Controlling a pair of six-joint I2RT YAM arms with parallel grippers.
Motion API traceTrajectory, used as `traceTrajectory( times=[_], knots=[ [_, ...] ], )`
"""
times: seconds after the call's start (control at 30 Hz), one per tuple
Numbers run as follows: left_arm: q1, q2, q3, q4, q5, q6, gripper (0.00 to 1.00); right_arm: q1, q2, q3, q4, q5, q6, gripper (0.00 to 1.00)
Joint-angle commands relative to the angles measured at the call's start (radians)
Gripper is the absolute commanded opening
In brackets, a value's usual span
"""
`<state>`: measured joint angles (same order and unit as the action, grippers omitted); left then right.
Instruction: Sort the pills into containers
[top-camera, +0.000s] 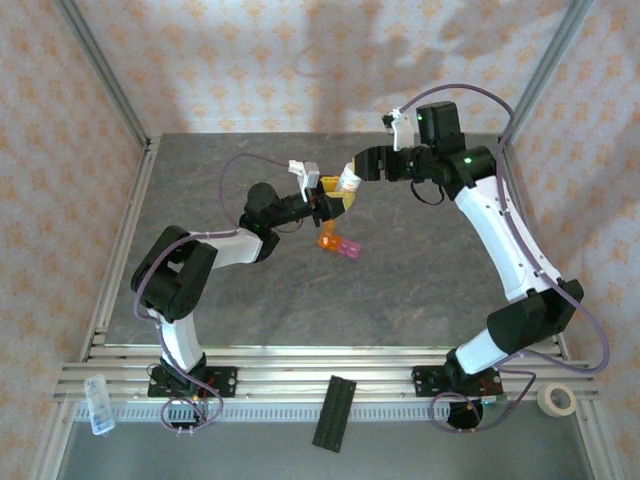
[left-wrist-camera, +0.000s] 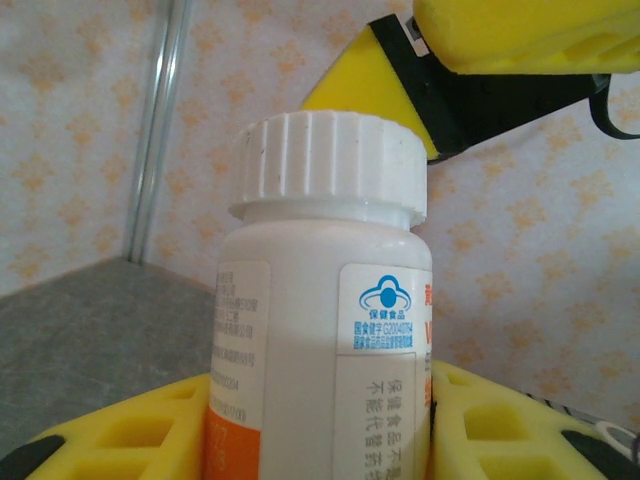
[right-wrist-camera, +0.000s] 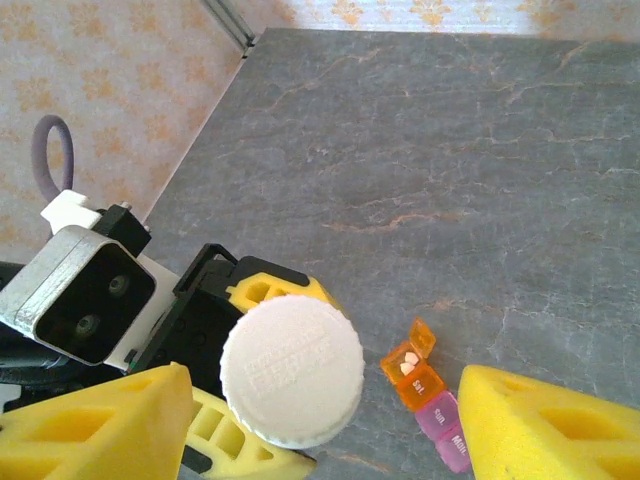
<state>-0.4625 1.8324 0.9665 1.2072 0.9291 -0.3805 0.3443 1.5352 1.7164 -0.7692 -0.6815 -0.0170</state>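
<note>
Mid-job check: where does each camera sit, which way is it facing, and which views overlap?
Top: above and behind the bases, looking down on the table; both arms show, left hand holding the bottle, right hand open over it.
Left wrist: faces sideways toward the wall, bottle close up; left fingers at the bottom.
Right wrist: looks down at a slant on the cap and containers; right fingers in the bottom corners.
Shared: all three see the bottle; top and right wrist both see the containers.
</note>
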Motion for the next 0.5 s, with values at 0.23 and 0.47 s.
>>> traceTrajectory(
  times=[0.23, 0.47],
  knots=[
    [-0.001, 0.015, 0.037, 0.058, 0.078, -0.044, 0.0, 0.031, 0.068, 0.088, -0.056, -0.031, -0.044, 0.69],
    [-0.001, 0.014, 0.041, 0.058, 0.087, -0.05, 0.0, 0.043, 0.09, 0.095, -0.073, -0.023, -0.051, 0.64]
  ],
)
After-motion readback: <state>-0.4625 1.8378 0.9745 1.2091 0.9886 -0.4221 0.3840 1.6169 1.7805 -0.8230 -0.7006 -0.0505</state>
